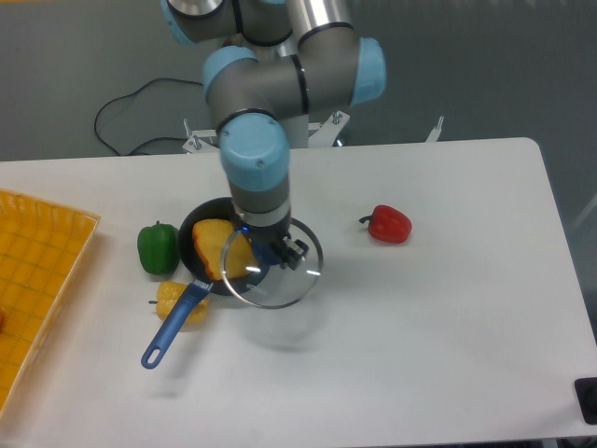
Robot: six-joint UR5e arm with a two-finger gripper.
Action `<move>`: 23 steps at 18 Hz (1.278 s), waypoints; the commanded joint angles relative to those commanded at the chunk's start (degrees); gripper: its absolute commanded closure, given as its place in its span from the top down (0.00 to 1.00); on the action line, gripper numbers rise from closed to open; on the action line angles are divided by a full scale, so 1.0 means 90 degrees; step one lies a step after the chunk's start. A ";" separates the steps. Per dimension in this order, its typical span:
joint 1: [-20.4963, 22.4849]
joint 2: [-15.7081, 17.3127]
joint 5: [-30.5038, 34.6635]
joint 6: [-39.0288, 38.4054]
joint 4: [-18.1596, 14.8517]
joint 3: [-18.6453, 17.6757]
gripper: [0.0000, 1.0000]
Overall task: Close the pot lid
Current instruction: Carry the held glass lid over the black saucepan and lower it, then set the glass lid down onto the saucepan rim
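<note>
While tool [270, 250] grips lid [272, 266] knob, lid overlaps pot [210, 254] right rim; no writing legible.

Hidden and cropped parts, fixed camera view

The gripper [268, 250] sits under the arm's blue wrist, so the lid's [271, 265] knob cannot be made out. The lid covers the pot's [211, 245] right rim. The yellow tray [37, 280] runs off the left edge. The arm's base is cut off at the top. A dark object [588, 399] is clipped at lower right.
</note>
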 joint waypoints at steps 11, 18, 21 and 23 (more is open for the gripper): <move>-0.0313 0.0390 0.0020 -0.0039 0.0605 -0.0772 0.59; -0.0362 0.0420 0.0137 -0.0010 0.0605 -0.0860 0.59; -0.0372 0.0420 0.0157 -0.0010 0.0615 -0.0928 0.59; -0.0382 0.0420 0.0166 -0.0010 0.0615 -0.0967 0.59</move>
